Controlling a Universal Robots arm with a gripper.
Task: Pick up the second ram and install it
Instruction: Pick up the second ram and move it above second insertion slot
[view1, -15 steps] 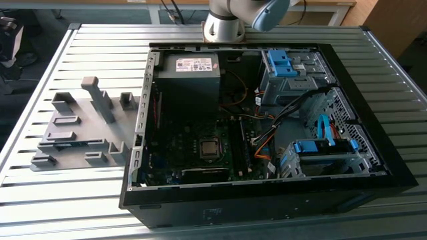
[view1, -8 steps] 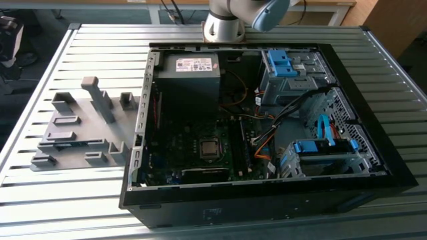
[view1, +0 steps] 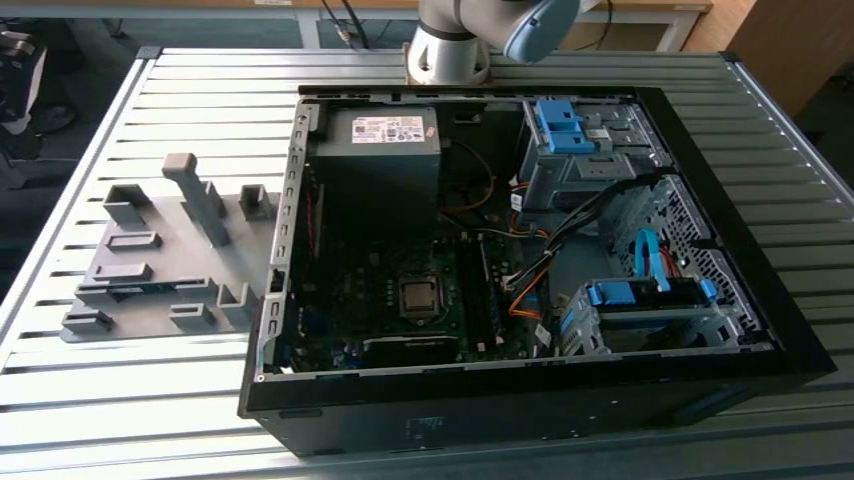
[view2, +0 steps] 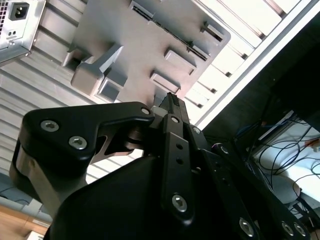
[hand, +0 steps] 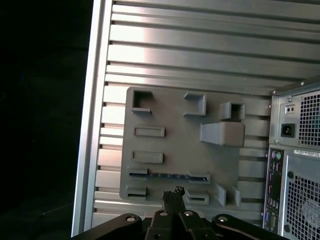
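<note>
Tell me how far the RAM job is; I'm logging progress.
Nothing of this step looks done: the second ram lies in its slot on the grey holder tray. The gripper hangs over the tray, shut and empty. Pick-up and seating in the computer case remain.

A robotics lab or test workshop is indicated. A table (view1: 134, 400) of ribbed aluminium profile is used as the work surface, and in the exterior view the base of 1 robot arm (view1: 447, 50) is seen at its 12 o'clock edge. An opened desktop computer case (view1: 534, 400), with motherboard and drive bays exposed, is laid flat on it. A grey fixture plate (view1: 160, 250) with holder blocks is set at the case's 9 o'clock. The black end effector (view2: 172, 100) is seen in the second wrist view. Wooden furniture (view1: 787, 40) is glimpsed at 1 o'clock, beyond the table.
</note>
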